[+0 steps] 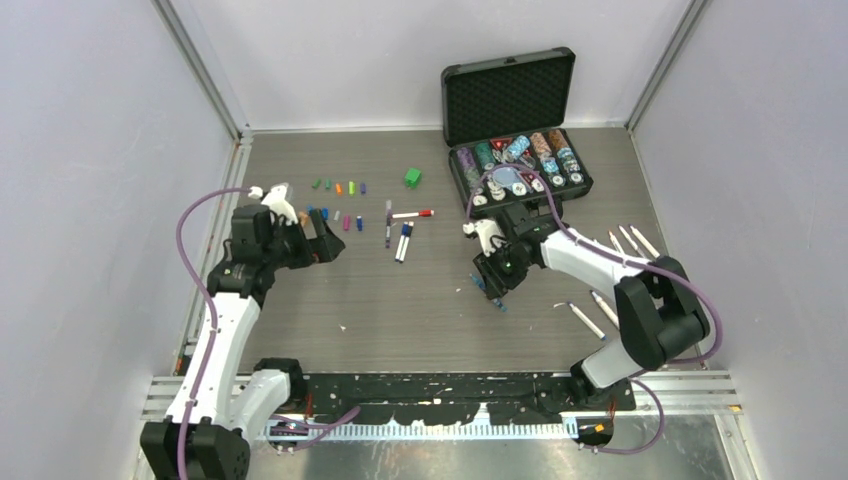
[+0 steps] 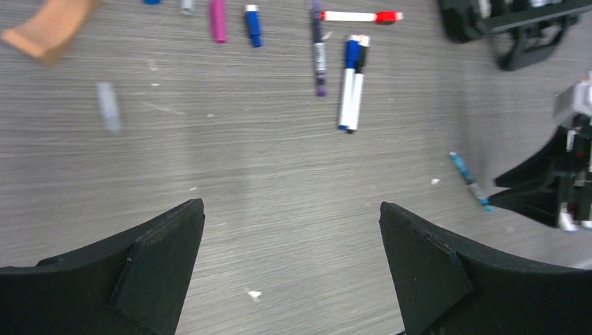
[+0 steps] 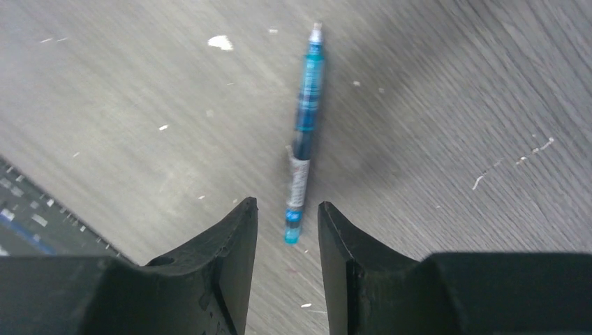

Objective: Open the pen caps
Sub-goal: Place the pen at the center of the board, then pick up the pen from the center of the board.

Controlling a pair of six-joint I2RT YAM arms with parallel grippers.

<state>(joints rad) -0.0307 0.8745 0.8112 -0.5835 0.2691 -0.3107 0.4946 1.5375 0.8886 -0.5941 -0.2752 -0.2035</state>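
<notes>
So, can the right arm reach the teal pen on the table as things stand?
Probably yes: the teal pen lies alone on the table, its near end between the right fingers, which stand a little apart; nothing blocks it.

A broad bare strip of grey wood-grain bench [image 1: 400, 310] crosses the lower middle of the top view, between the arms. Above it lie slim white-barrelled marker pens [image 1: 404, 238] and a row of tiny coloured plastic caps [image 1: 340, 187]. An open black chip case [image 1: 520, 170] blocks the upper right. Loose white pens [image 1: 628, 240] crowd the right edge. A translucent teal pen [image 3: 307, 105] lies at the tips of the narrowly parted right claw [image 3: 287, 207].
</notes>
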